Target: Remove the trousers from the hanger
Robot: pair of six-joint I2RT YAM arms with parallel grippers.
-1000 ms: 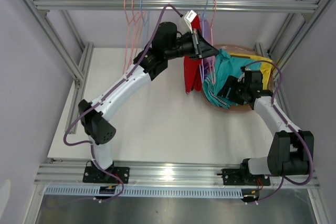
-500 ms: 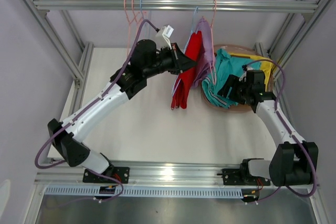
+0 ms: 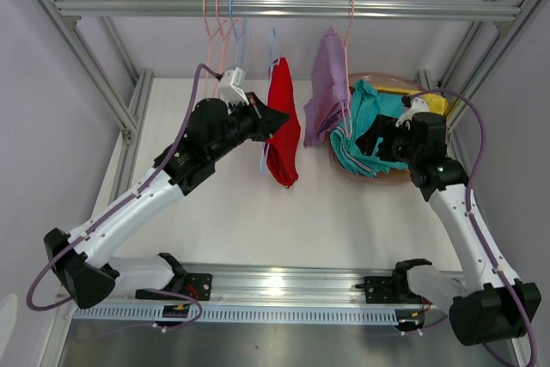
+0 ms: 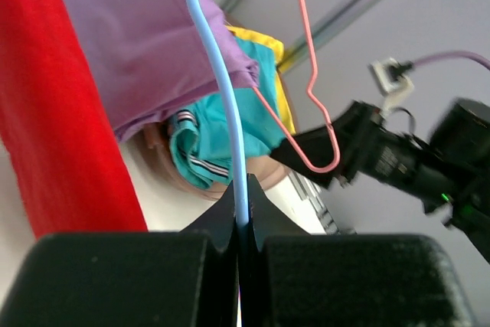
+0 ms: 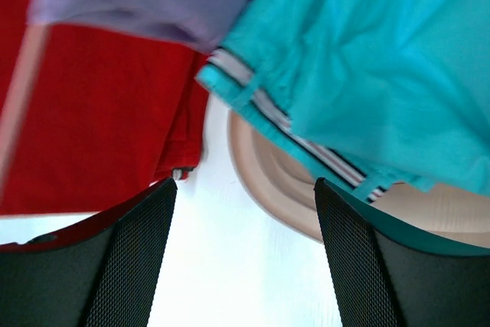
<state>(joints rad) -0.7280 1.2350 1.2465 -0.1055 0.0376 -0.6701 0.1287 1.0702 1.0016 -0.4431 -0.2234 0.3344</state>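
The red trousers hang on a blue hanger, and my left gripper is shut on that hanger's wire, holding it below the rail. In the left wrist view the red trousers fill the left side. The lavender trousers hang on a pink hanger that hooks over the rail. The teal trousers and yellow trousers lie in the pinkish tub. My right gripper stands open over the tub's left rim, beside the teal trousers, holding nothing.
The aluminium rail runs across the back. Several empty pink and blue hangers hang at its left end. Frame posts stand at both sides of the white table.
My left arm has swung left, carrying the blue hanger with the red trousers away from the lavender trousers. The right gripper has lifted a little and opened slightly wider.
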